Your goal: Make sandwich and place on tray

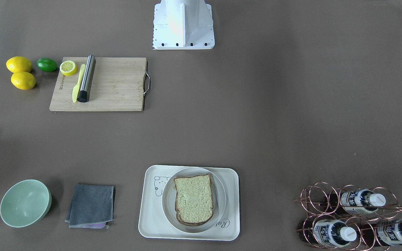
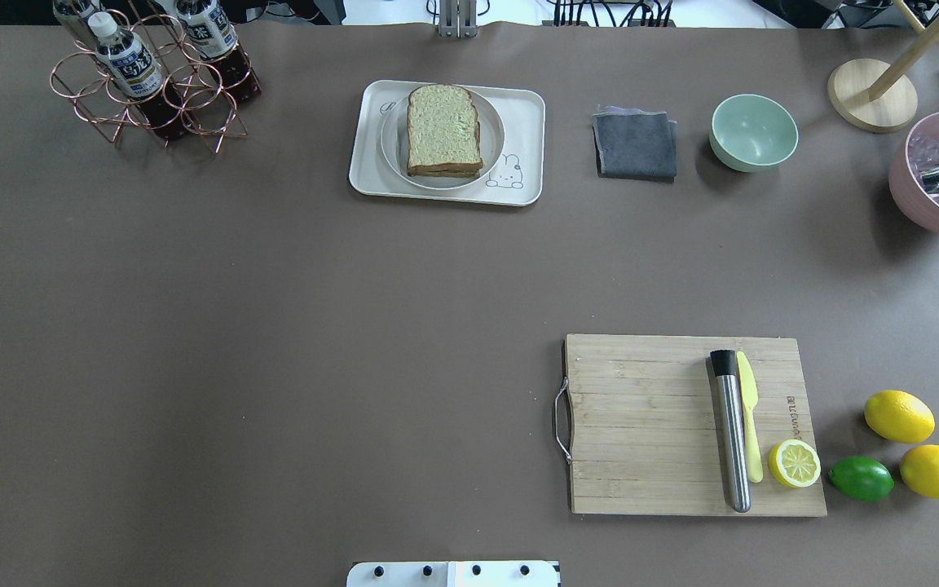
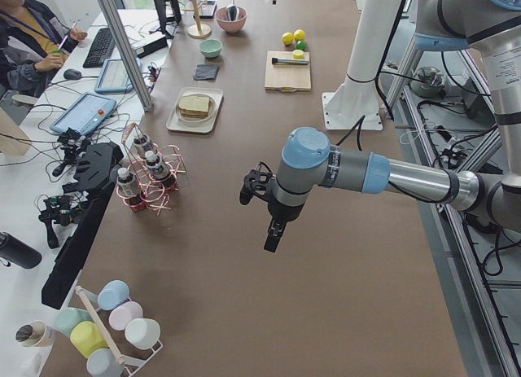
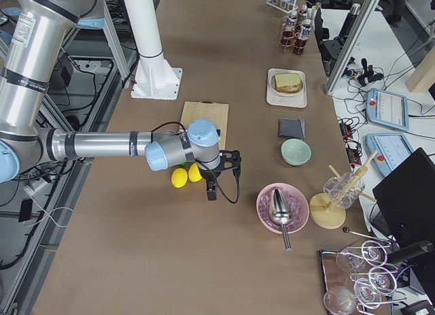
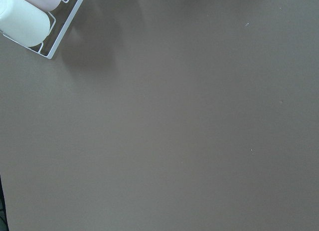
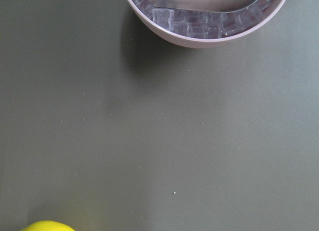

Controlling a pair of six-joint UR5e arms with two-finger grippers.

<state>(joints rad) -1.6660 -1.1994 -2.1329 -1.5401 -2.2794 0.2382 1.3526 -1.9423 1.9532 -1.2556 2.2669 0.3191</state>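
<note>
The sandwich (image 1: pixel 194 198) is two tan bread slices stacked on a round white plate (image 1: pixel 168 209). The plate stands on the cream rabbit tray (image 1: pixel 152 223) at the table's far middle. They also show in the overhead view, sandwich (image 2: pixel 443 129) and tray (image 2: pixel 522 114). The fried egg is hidden. My left gripper (image 3: pixel 273 234) hangs over bare table near the left end, far from the tray. My right gripper (image 4: pixel 211 191) hangs beside the lemons, far from the tray. Both show only in side views, so I cannot tell whether they are open or shut.
A wooden cutting board (image 2: pixel 649 424) holds a steel muddler (image 2: pixel 732 432), a yellow knife and a lemon half. Lemons (image 2: pixel 899 416) and a lime lie beside it. Along the far edge are a bottle rack (image 2: pixel 152 81), grey cloth (image 2: pixel 637 145), green bowl (image 2: pixel 753 132) and pink ice bowl (image 2: pixel 938 175).
</note>
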